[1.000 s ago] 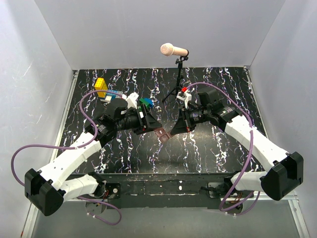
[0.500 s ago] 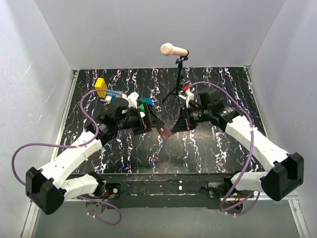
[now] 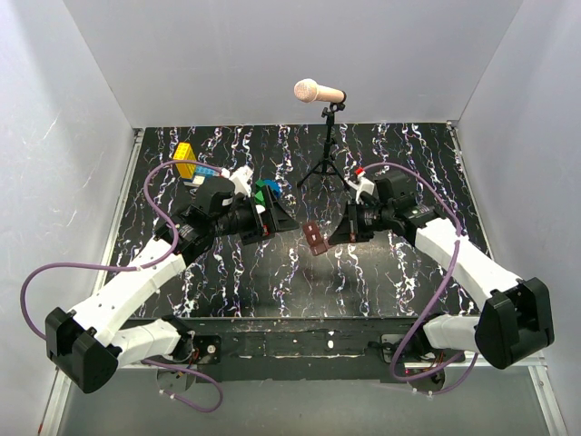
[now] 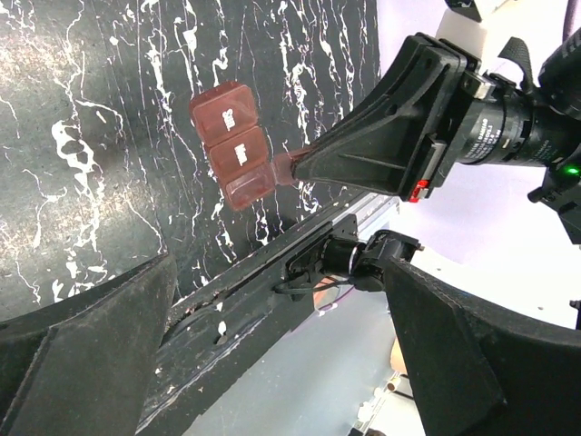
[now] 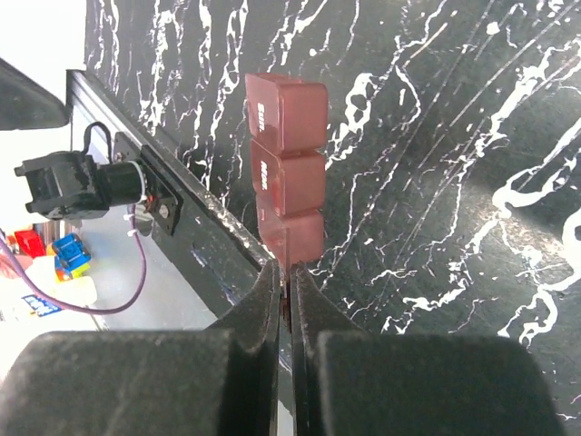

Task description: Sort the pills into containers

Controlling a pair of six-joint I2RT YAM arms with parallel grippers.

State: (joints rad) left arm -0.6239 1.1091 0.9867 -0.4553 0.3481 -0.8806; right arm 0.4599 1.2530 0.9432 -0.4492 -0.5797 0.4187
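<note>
Two arms reach in over the black, white-veined desk (image 3: 227,272), and between them hangs the box (image 3: 314,239), a small reddish-brown strip lifted off the desk near its middle. The right gripper (image 5: 284,272) has it by one end: its jaws are pressed almost together on a thin edge of the nearest segment, and the rest of the box sticks straight out beyond the fingertips. Three segments show in the right wrist view, with white letters on the lids, too small to read. The left gripper (image 3: 289,222) is just beside the box but apart from it, its jaws spread wide with nothing between them. In the left wrist view the box floats ahead of the two black fingers (image 4: 82,354), touching neither. Toward the far left corner of the desk lie a yellow block (image 3: 184,156) and a blue block (image 3: 207,171), and a green block (image 3: 266,189) sits just beyond the left wrist. A microphone (image 3: 318,91) on a black tripod (image 3: 325,168) stands at the far edge of the desk.
</note>
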